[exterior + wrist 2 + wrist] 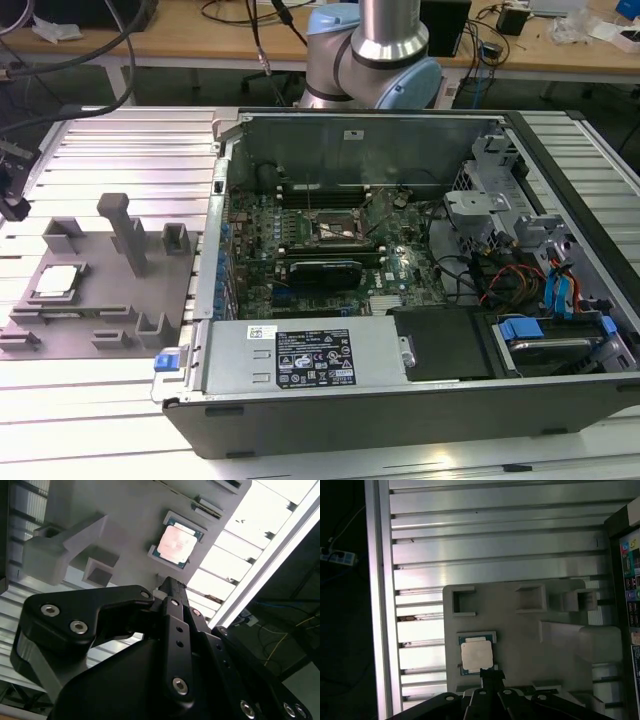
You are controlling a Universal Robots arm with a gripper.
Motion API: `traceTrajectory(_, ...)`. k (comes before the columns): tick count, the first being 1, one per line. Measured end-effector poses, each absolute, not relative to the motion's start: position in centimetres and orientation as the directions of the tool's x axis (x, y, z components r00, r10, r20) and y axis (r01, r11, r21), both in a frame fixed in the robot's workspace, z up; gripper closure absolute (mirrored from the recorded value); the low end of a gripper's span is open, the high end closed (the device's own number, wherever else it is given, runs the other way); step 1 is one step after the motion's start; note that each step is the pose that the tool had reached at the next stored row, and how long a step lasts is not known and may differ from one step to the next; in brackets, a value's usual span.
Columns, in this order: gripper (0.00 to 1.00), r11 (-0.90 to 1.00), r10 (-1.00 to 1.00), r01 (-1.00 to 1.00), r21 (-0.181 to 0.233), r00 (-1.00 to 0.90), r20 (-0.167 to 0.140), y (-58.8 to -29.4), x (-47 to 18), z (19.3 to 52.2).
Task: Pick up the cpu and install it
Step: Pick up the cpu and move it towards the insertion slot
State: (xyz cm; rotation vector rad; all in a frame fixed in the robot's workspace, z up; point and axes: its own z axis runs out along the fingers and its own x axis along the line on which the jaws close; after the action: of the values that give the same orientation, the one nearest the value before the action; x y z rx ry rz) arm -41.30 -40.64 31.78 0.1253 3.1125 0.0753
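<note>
Sitting in grey tray, cpu apart from fingers, just ahead

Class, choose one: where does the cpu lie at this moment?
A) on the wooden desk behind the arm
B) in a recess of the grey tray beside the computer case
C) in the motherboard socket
B: the cpu lies in the grey tray, outside the computer case.

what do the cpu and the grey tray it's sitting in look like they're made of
The cpu: likely a metal top, pale, silvery and catching the light, with a darker rim around it. The tray: probably plastic, matte uniform grey with blocky moulded posts and no shine.
</note>
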Motion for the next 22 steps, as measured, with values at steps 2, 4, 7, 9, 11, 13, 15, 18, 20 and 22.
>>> traceTrajectory(2,0.89,0.996,0.081,0.080,0.049,-0.996,-0.024,-40.7,-41.5,31.7)
traceTrajectory(4,0.89,0.996,0.081,0.080,0.049,-0.996,-0.024,-41.0,-41.9,31.0)
traceTrajectory(7,0.89,0.996,0.081,0.080,0.049,-0.996,-0.024,-41.3,-41.9,30.3)
traceTrajectory(9,0.89,0.996,0.081,0.080,0.049,-0.996,-0.024,-41.6,-41.9,29.9)
traceTrajectory(11,0.89,0.996,0.081,0.080,0.049,-0.996,-0.024,-41.7,-41.9,29.4)
traceTrajectory(13,0.89,0.996,0.081,0.080,0.049,-0.996,-0.024,-41.8,-41.9,28.9)
traceTrajectory(15,0.89,0.996,0.081,0.080,0.049,-0.996,-0.024,-41.8,-41.9,28.2)
traceTrajectory(18,0.89,0.996,0.081,0.080,0.049,-0.996,-0.024,-41.9,-41.9,27.5)
traceTrajectory(20,0.89,0.996,0.081,0.080,0.049,-0.996,-0.024,-41.9,-41.9,27.1)
traceTrajectory(22,0.89,0.996,0.081,0.080,0.049,-0.996,-0.024,-41.9,-41.9,26.9)
